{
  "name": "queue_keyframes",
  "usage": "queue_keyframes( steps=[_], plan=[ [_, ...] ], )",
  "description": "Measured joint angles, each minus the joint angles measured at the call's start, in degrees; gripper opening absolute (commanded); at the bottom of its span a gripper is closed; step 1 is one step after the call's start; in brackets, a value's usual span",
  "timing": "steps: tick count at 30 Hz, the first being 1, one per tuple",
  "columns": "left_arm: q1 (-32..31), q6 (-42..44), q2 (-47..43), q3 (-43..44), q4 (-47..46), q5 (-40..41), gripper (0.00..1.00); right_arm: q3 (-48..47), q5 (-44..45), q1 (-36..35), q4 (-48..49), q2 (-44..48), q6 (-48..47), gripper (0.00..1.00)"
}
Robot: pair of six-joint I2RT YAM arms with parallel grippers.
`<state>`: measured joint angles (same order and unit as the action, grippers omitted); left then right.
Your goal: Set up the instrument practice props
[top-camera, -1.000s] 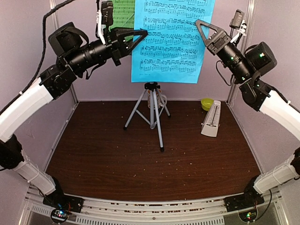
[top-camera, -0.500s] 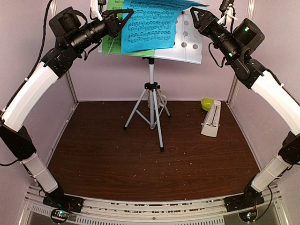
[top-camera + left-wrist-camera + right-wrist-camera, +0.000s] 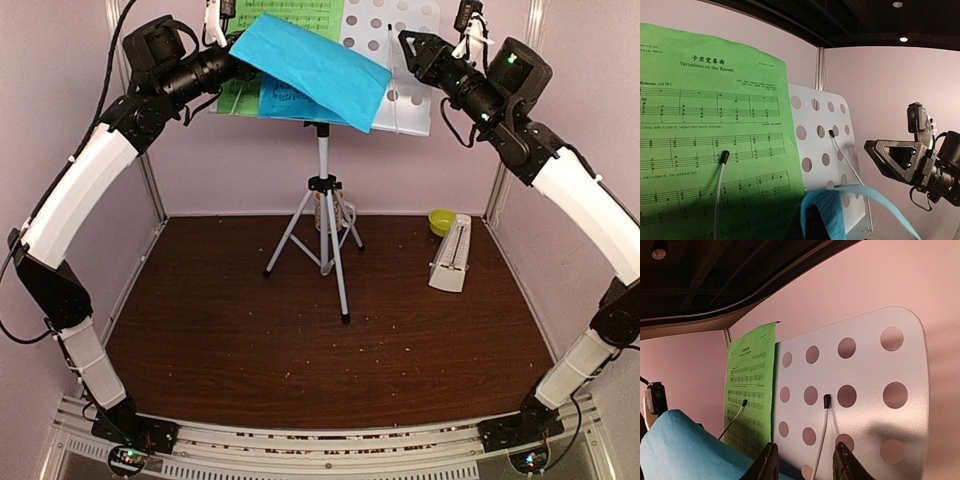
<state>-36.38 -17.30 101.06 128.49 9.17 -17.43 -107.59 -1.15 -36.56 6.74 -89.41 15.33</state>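
step in hand, i'd say: getting the blue sheet (image 3: 320, 72) onto the music stand (image 3: 402, 92). the stand stood at the back of the counter (image 3: 300, 340) on its tripod (image 3: 325, 235), desk up high. the green sheet (image 3: 715, 125) already sat flat on the desk's left half w/ a wire arm (image 3: 720, 185) lying over it. the right half was bare holes, and its wire arm (image 3: 823, 425) rested on plain metal.

the left gripper (image 3: 811, 226) had its jaws pressed together, pinching the blue sheet by one edge. the paper had flopped fwd, blank side up, sagging across the desk front, not flat.

the right gripper (image 3: 806, 464) hovered just in front of the bare half. its jaws were spread and nothing was visibly in them.

next move prob needs the blue sheet stood upright, bottom edge into the ledge, then tucked under that free wire arm. the right jaws looked well placed to catch the loose side.

the metronome (image 3: 452, 255) sat on the counter at the right, near a lime bowl (image 3: 441, 221), untouched.
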Motion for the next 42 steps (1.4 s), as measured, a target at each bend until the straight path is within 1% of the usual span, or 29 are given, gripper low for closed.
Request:
queue_keyframes(
  steps=[4,7,12,15,17,21,23,26,30,33,36,42],
  plan=[
    [0.0,-0.1,0.1,0.0,0.0,-0.4,0.0,-0.6,-1.4,0.0,-0.5,-0.3,0.1,0.39],
    [0.0,-0.2,0.1,0.0,0.0,-0.3,0.0,4.0,-1.5,-0.2,-0.9,2.1,-0.6,0.38],
    [0.0,-0.3,0.1,0.0,0.0,-0.3,0.0,17.6,-0.5,-0.6,-2.3,8.9,-3.0,0.24],
    [0.0,-0.5,0.1,0.0,0.0,-0.3,0.0,22.5,-0.6,-1.1,-3.1,11.3,-4.4,0.18],
    [0.0,-0.6,0.1,0.1,0.0,-0.3,0.0,23.3,-1.5,-1.5,-3.4,11.6,-4.9,0.16],
    [0.0,-0.8,0.1,0.1,0.0,-0.4,0.0,22.6,-4.9,-2.8,-3.5,10.5,-5.6,0.16],
    [0.0,-0.8,0.1,0.1,0.0,-0.4,0.0,21.3,-6.8,-3.7,-3.1,9.2,-6.0,0.16],
    [0.0,-0.8,0.1,0.1,0.0,-0.4,0.0,16.9,-9.6,-5.9,-3.0,6.0,-7.0,0.18],
    [0.0,-0.8,0.1,0.1,0.0,-0.4,0.0,11.2,-10.4,-8.1,-3.0,4.0,-8.2,0.22],
    [0.0,-0.8,0.1,0.1,0.0,-0.4,0.0,9.4,-9.0,-8.5,-2.1,4.0,-9.1,0.3],
    [0.0,-0.6,0.1,0.1,0.0,-0.2,0.0,10.3,-6.1,-8.5,-0.9,5.1,-9.6,0.36],
    [0.0,0.3,0.1,0.0,0.0,0.7,0.0,18.2,-1.1,-8.0,1.5,9.4,-9.7,0.45]
  ],
)
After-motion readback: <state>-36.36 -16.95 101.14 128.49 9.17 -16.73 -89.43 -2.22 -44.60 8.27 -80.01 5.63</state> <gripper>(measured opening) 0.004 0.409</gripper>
